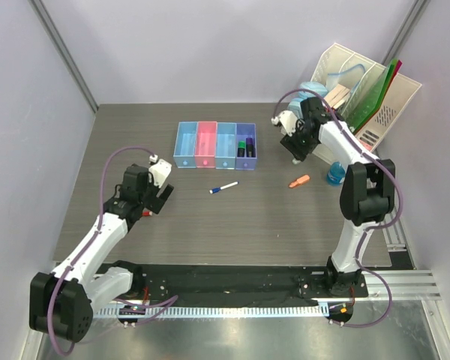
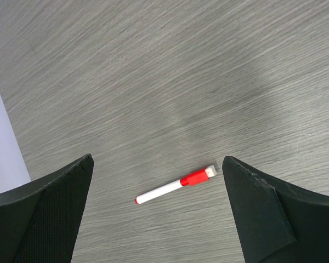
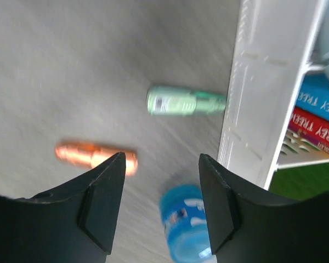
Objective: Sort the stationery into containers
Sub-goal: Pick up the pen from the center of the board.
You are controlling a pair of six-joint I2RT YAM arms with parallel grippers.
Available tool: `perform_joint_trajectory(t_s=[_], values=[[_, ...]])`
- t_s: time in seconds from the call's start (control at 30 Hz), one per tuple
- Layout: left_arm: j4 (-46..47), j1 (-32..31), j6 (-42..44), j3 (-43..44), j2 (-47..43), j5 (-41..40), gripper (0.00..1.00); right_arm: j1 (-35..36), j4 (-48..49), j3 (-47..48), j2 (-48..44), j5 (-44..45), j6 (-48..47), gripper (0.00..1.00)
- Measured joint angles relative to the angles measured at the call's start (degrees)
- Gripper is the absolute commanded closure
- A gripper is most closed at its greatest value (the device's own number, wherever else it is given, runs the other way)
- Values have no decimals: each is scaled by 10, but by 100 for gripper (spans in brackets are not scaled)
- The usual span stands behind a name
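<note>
Four joined trays (image 1: 215,145) are sitting in a row at the far middle of the table (image 1: 270,225), running light blue, pink, light blue and purple from left to right. The purple tray (image 1: 245,139) at the right end is holding two highlighters (image 1: 246,148) side by side, one green-tipped and one purple.

Nearer than the trays, a blue-capped marker (image 1: 223,187) is lying loose on the table. To its right an orange highlighter (image 1: 299,181) is lying near a blue roll (image 1: 335,175), which is standing just beside the white rack (image 1: 405,90) at the far right. In the right wrist view a green highlighter (image 3: 183,102) is lying with one end against the rack's wall.

The rack is holding green folders (image 1: 375,94) and books (image 3: 318,118). White capitals are showing on the spines, cut off by the frame: "TRE" on the blue one and "OREY" on the red one. The labels on the green highlighter and the roll are too blurred to read.

The left gripper (image 2: 158,161) is hovering at the left of the table with its jaws spread wide and gripping nothing, and a red-capped marker (image 2: 175,187) is lying on the table below the gap. The right gripper (image 3: 162,159) is hanging beside the rack with its jaws partly apart and nothing between them, above the orange highlighter and the roll
</note>
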Motion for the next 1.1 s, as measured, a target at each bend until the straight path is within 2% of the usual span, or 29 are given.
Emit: perform_joint_trajectory(t_s=[0.13, 0.33, 0.43, 0.6, 0.8, 1.1], values=[[1, 0, 0, -10, 0, -1, 0, 0, 23, 63, 53, -13, 128, 39], [2, 0, 1, -18, 2, -4, 0, 0, 23, 81, 84, -30, 307, 37], [2, 0, 1, -18, 2, -4, 0, 0, 31, 78, 85, -29, 386, 37], [5, 0, 1, -28, 1, -4, 0, 1, 99, 15, 65, 0, 510, 36], [6, 0, 1, -38, -4, -4, 0, 3, 153, -55, 42, 96, 586, 36], [8, 0, 1, -45, -8, 0, 0, 4, 218, -82, 40, 196, 628, 37]])
